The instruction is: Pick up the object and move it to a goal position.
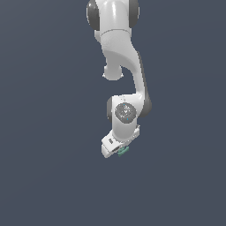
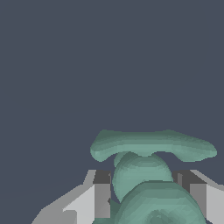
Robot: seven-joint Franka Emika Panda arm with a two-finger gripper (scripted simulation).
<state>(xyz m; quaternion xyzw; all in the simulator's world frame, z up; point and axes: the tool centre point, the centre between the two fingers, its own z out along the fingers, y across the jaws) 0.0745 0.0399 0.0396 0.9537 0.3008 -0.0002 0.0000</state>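
Against plain dark grey-blue ground, the white fingers are closed on the teal knobbly object, held between them at the arm's tip, and its rounded lumps could probably slip free during transport.

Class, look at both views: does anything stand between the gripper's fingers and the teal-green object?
Nothing visible does. In the wrist view the teal-green object sits directly between the two fingers, with no other item in the gap. The exterior view shows it at the gripper tip; no goal marker is visible.
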